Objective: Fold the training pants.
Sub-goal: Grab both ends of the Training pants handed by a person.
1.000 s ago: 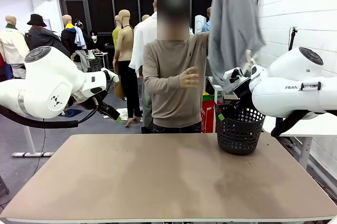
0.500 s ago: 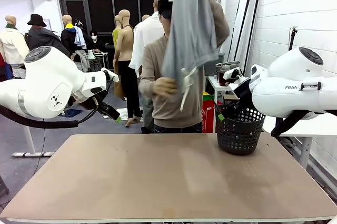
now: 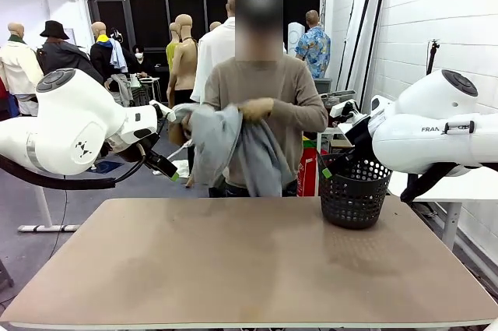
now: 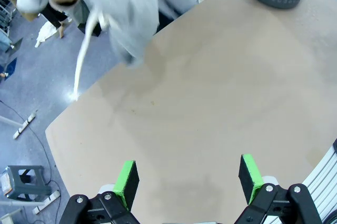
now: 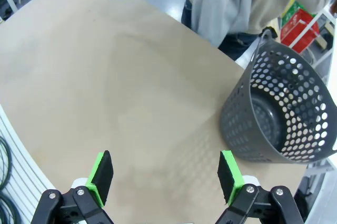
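— While the person stands beyond the far edge of the surface, where are the training pants?

— Bunched up in the person's hands at chest height. The grey fabric hangs in loose folds in front of the torso, down toward the middle of the far edge. Whether the lowest fold touches that edge, I cannot tell.

— Is the drawstring visible?

— Yes, the pale drawstring dangles below the bundle, past the far edge and over the floor.

— And the left claw?

— Spread wide, its green pads well apart with nothing between them. It hangs above the left part of the surface, apart from the pants.

— And the right claw?

— Also spread wide and holding nothing, above the right part of the surface, looking down at bare board with the basket just ahead.

— Where does that basket sit?

— The black mesh basket stands upright at the far right corner of the surface, to the side of the pants and apart from them.
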